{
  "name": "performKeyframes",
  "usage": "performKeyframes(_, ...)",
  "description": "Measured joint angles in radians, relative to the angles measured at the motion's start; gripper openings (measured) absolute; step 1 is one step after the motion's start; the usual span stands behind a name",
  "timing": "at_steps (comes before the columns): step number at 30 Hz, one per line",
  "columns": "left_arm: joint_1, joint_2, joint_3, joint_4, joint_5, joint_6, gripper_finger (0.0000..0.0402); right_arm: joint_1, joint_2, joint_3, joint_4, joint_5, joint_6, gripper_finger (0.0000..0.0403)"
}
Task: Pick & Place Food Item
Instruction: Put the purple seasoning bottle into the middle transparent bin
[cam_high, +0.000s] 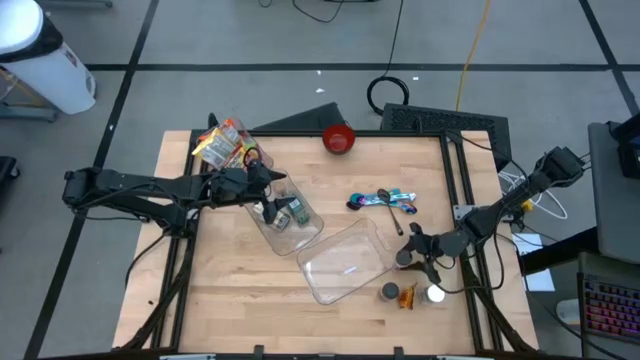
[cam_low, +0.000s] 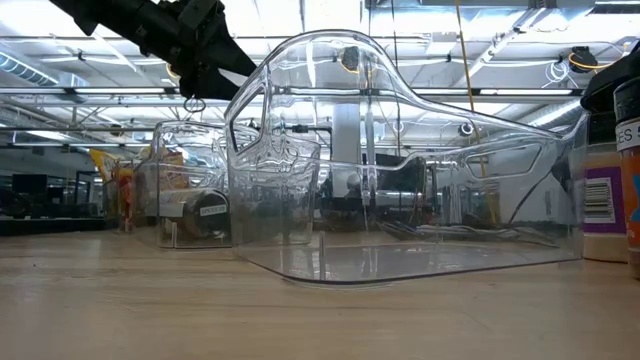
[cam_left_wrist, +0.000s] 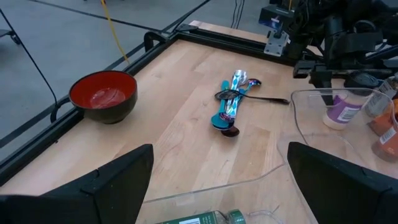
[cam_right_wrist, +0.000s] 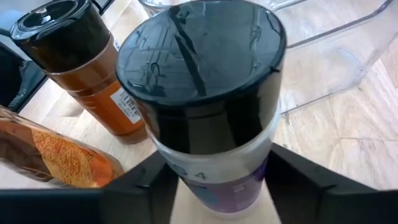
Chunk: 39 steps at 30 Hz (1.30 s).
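Two tools: right (cam_right_wrist: 211, 180) grips jar (cam_right_wrist: 202, 93) nr bin (cam_high: 345, 262) edge; left (cam_left_wrist: 217, 186) spread.

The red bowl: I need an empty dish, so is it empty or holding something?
Empty. The red bowl stands upright and only its bare inside shows.

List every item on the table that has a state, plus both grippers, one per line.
Red bowl: upright, empty.
Near clear bin: upright, empty.
Far clear bin: holds jars.
Black-lidded jar: upright, lid on, between the right gripper's fingers.
Amber spice jar: upright, lid on.
Spoons: lying in a pile.
Left gripper: open, over the far bin.
Right gripper: around the jar, grip uncertain.
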Motion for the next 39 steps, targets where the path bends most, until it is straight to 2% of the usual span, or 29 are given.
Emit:
performKeyframes(4, 0.000, 0.000, 0.000, 0.000, 0.000, 0.000, 0.0379, 0.000, 0.000, 0.000, 0.000, 0.000, 0.002, 0.0141)
performKeyframes(10, 0.000, 0.000, 0.000, 0.000, 0.000, 0.005, 0.0379, 0.000, -0.033, 0.059, -0.094, 0.000, 0.024, 0.0138)
performKeyframes(16, 0.000, 0.000, 0.000, 0.000, 0.000, 0.009, 0.0379, 0.000, -0.104, 0.194, -0.395, 0.014, 0.001, 0.0140)
performKeyframes(21, 0.000, 0.000, 0.000, 0.001, 0.000, 0.009, 0.0379, 0.000, -0.148, 0.352, -0.729, 0.114, 0.041, 0.0136)
performKeyframes(25, 0.000, 0.000, 0.000, 0.002, 0.000, 0.009, 0.0379, -0.001, -0.156, 0.458, -0.861, 0.214, 0.074, 0.0136)
performKeyframes(30, 0.000, 0.000, 0.000, 0.046, 0.002, 0.008, 0.0379, -0.009, -0.157, 0.536, -0.787, 0.391, -0.026, 0.0137)
performKeyframes(33, 0.007, 0.000, 0.011, 0.066, 0.018, 0.019, 0.0379, -0.059, -0.157, 0.547, -0.655, 0.451, -0.142, 0.0136)
performKeyframes(37, 0.027, 0.005, 0.118, -0.038, 0.077, 0.029, 0.0379, -0.190, -0.135, 0.547, -0.449, 0.418, -0.274, 0.0136)
performKeyframes(39, 0.034, 0.034, 0.190, -0.092, 0.080, 0.029, 0.0379, -0.276, -0.112, 0.547, -0.366, 0.326, -0.335, 0.0136)
